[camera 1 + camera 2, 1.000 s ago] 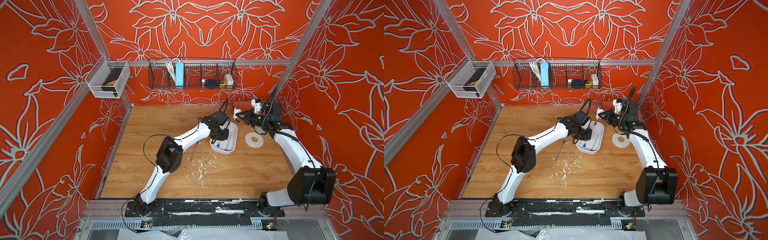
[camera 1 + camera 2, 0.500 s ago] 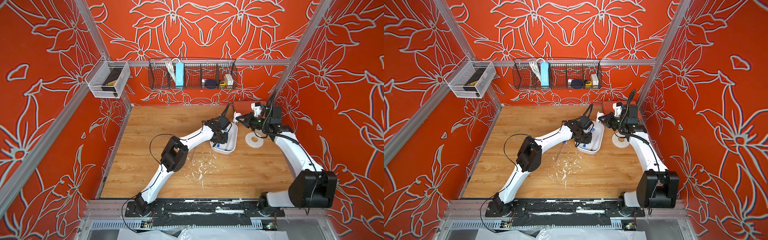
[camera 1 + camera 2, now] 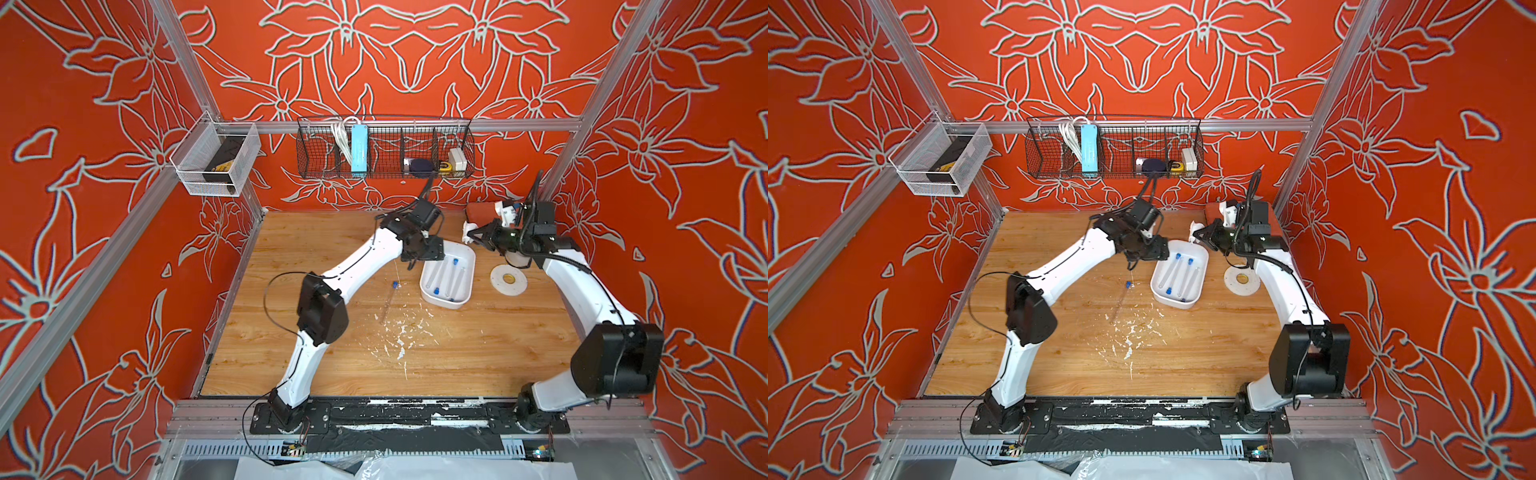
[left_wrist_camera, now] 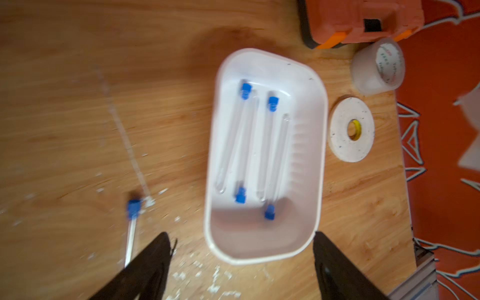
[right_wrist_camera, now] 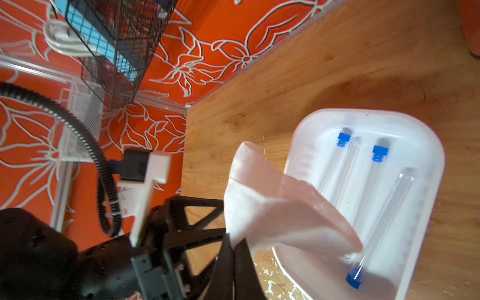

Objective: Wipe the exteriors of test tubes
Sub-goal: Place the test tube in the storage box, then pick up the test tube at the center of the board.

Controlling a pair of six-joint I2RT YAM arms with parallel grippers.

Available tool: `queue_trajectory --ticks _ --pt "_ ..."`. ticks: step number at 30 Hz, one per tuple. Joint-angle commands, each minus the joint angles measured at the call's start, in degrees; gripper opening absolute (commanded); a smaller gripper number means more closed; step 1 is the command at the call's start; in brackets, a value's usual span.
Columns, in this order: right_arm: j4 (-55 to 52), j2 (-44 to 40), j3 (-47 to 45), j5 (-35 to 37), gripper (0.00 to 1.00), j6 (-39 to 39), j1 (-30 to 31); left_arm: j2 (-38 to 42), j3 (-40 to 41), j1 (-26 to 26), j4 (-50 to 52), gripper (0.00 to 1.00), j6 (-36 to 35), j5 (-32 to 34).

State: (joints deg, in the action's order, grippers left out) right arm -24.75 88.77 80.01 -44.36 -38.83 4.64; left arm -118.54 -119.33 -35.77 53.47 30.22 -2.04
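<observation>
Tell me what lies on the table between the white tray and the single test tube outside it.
Only bare wood with a few white flecks lies between the tray and that test tube; the left wrist view shows it.

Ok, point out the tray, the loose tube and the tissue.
tray (image 4: 259, 233): left wrist view, bare floor.
loose tube (image 4: 133, 207): left wrist view, blue cap.
tissue (image 5: 272, 207): right wrist view, middle fold.

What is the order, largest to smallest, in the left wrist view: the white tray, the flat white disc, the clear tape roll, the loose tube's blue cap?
1. white tray, clearly largest.
2. flat white disc and clear tape roll: about alike, not ranked.
3. blue cap of the loose tube, smallest.
</observation>
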Motion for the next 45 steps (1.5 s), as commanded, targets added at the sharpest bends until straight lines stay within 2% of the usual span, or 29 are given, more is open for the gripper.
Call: queue_trajectory --ticks 1,5,9,15,19,28,40,45 --pt "-9.16 3.96 7.79 2.26 0.00 6.32 3.77 8.33 10.81 2.99 3.59 0.81 -5.15 3.23" --pt "-15.14 7.87 13.62 5.01 0.00 9.98 8.43 16.29 26.77 3.60 -0.72 0.80 -9.13 3.53" --pt "-18.00 9.12 14.19 6.71 0.00 11.82 12.13 22.03 39.93 3.52 -7.33 0.79 -9.70 0.44" --pt "-18.08 7.39 10.19 7.84 0.00 11.76 14.67 25.14 50.32 3.16 -14.23 0.78 -10.08 -0.15" --pt "-17.98 5.71 7.60 8.62 0.00 11.67 15.36 25.28 53.81 2.24 -17.56 0.77 -10.16 0.23" --pt "-17.91 1.97 3.25 10.46 0.00 10.54 17.07 21.75 56.75 -1.85 -22.76 0.71 -8.86 5.53" --pt "-17.26 -2.27 -1.11 12.37 0.00 9.10 18.21 19.23 61.52 -2.84 -26.67 0.55 -8.81 5.60" --pt "-16.82 -2.90 -2.17 12.80 0.00 8.78 18.69 18.78 65.29 -4.40 -27.90 0.44 -8.62 5.02"
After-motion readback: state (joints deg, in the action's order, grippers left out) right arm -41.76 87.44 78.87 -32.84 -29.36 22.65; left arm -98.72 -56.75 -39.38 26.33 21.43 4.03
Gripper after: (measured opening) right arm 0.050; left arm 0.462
